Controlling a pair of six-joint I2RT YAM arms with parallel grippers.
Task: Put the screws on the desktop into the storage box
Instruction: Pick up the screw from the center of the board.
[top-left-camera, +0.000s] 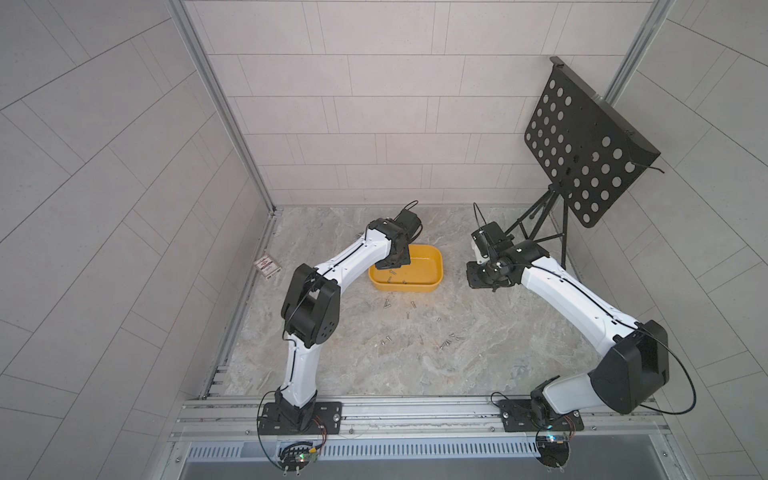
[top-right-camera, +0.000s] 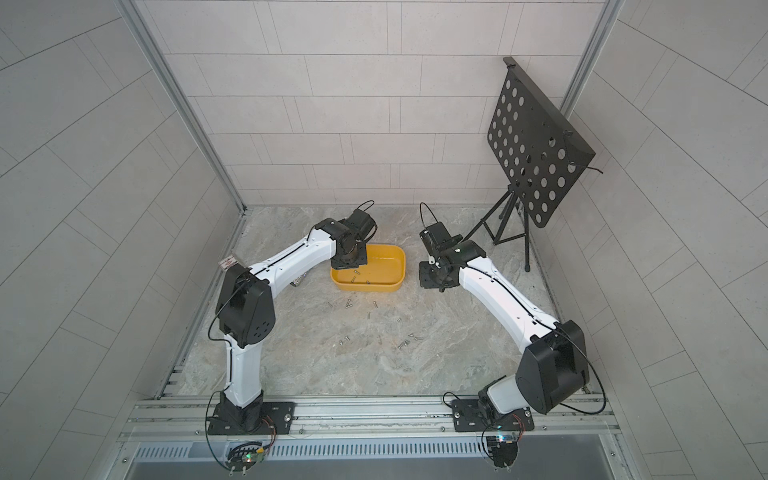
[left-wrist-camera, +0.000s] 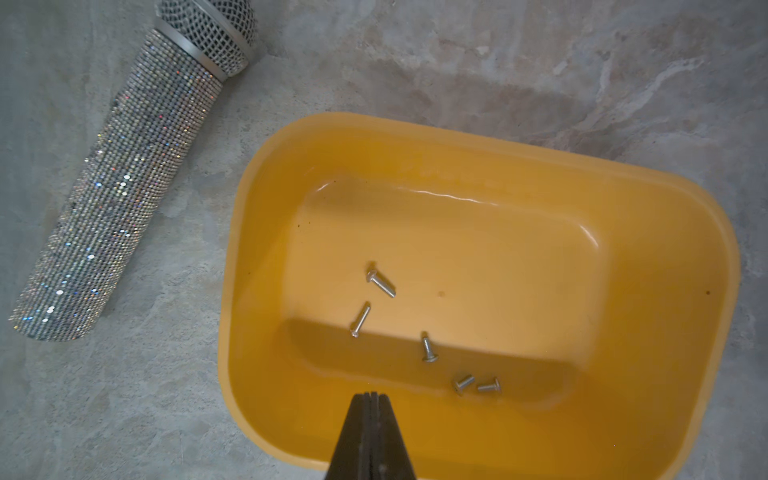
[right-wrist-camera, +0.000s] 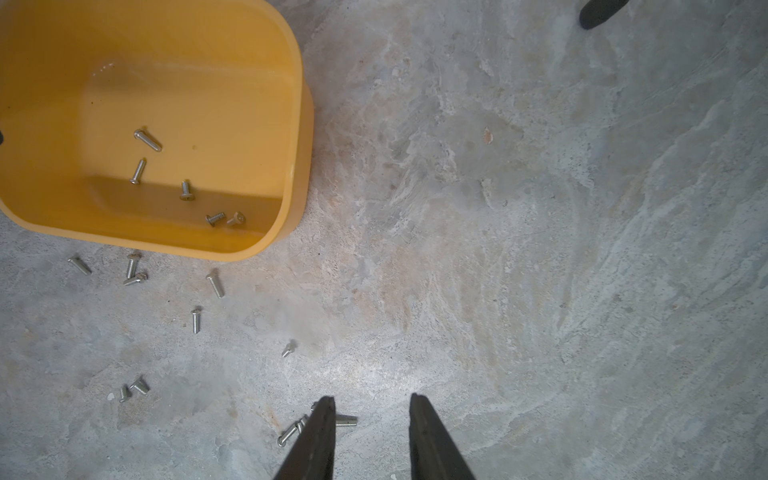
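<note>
The yellow storage box (top-left-camera: 438, 266) (top-right-camera: 401, 270) stands on the marbled desktop (top-left-camera: 478, 353) toward the back. Several small silver screws (left-wrist-camera: 380, 284) lie on its floor. Many more screws (top-left-camera: 409, 316) (right-wrist-camera: 215, 284) are scattered on the desktop in front of the box. My left gripper (left-wrist-camera: 371, 394) hangs over the box's near-left part, shut, with nothing between its fingers. My right gripper (right-wrist-camera: 372, 397) hovers above the desktop to the right of the box, open and empty. In the right wrist view, a few screws (right-wrist-camera: 347, 420) show beside one of its fingers.
A glittery microphone (left-wrist-camera: 124, 178) lies left of the box, mostly hidden under my left arm in both top views. A small red-and-white card box (top-left-camera: 267, 268) sits at the left wall. A black perforated music stand (top-left-camera: 582, 141) on tripod legs fills the back right corner.
</note>
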